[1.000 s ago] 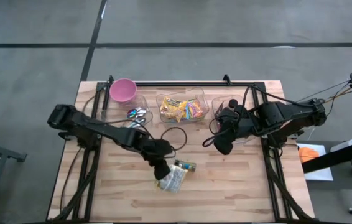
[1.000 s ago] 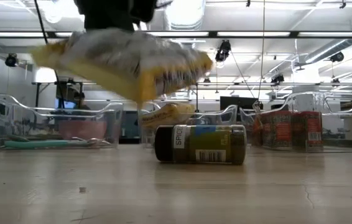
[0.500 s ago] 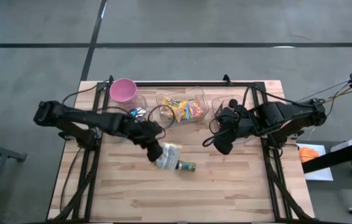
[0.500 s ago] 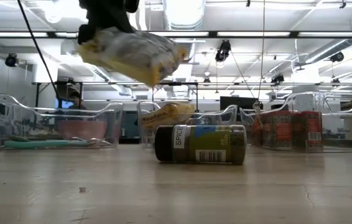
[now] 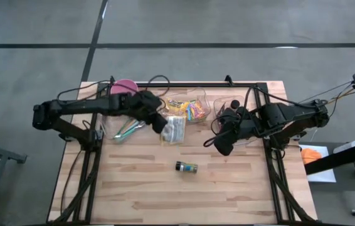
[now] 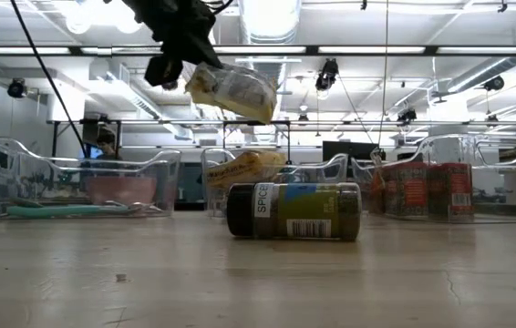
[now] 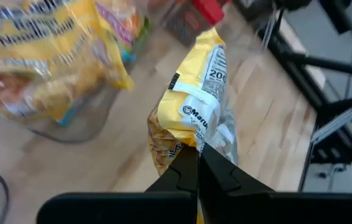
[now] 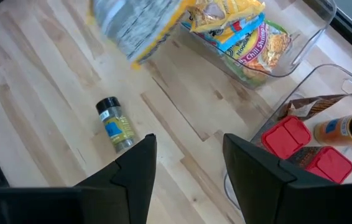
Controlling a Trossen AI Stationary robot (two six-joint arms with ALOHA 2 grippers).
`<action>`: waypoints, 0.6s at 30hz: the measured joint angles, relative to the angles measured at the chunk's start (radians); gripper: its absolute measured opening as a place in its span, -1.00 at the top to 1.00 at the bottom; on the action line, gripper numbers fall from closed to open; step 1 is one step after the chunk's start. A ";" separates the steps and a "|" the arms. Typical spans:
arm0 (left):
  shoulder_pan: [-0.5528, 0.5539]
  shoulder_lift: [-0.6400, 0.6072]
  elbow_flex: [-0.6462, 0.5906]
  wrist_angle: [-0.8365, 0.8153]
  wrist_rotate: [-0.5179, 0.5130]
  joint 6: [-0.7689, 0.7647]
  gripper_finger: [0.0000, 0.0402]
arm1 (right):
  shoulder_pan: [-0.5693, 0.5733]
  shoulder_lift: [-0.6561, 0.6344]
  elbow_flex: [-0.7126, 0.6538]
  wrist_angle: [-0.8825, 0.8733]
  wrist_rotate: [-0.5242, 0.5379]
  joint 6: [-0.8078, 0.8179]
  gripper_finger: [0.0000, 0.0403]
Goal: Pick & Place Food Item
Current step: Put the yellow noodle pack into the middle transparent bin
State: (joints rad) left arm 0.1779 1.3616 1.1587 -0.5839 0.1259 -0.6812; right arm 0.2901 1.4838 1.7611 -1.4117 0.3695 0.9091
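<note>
Yellow noodle packet (image 5: 174, 129) held in the air by the left gripper (image 5: 160, 123), just in front of the middle bin (image 5: 185, 108).

The left gripper's fingers (image 7: 191, 176) are pinched tight on one end of the packet, which hangs tilted beyond the fingertips, clear of the table (image 5: 133, 188) and beside the bin's front wall. The bin holds more yellow and coloured packets. A spice jar (image 5: 186, 167) lies on its side on the table, well in front of the bin and apart from the packet. The right gripper (image 8: 185, 162) waits beside the bin to the right with its fingers parted, holding nothing.
</note>
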 joint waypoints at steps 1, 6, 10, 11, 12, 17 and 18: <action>0.018 -0.002 0.000 0.008 0.010 0.006 1.00 | 0.000 0.002 0.000 0.005 0.000 0.001 0.10; 0.113 -0.004 0.010 0.034 0.031 0.031 1.00 | 0.000 0.007 0.000 0.013 0.002 0.001 0.10; 0.186 -0.005 0.021 0.063 0.032 0.051 1.00 | 0.000 0.008 0.000 0.024 0.008 0.000 0.10; 0.203 -0.005 0.021 0.075 0.032 0.051 1.00 | 0.000 0.009 0.000 0.028 0.010 0.000 0.10; 0.221 -0.005 0.021 0.083 0.035 0.053 1.00 | 0.000 0.009 0.000 0.033 0.016 -0.001 0.10; 0.298 -0.002 0.015 0.098 0.063 0.057 1.00 | 0.000 0.009 0.000 0.035 0.026 -0.003 0.10; 0.309 -0.002 0.015 0.093 0.065 0.058 1.00 | 0.000 0.009 0.000 0.035 0.026 -0.003 0.10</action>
State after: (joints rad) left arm 0.4868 1.3600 1.1734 -0.4911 0.1905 -0.6234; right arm 0.2897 1.4925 1.7611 -1.3766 0.3954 0.9061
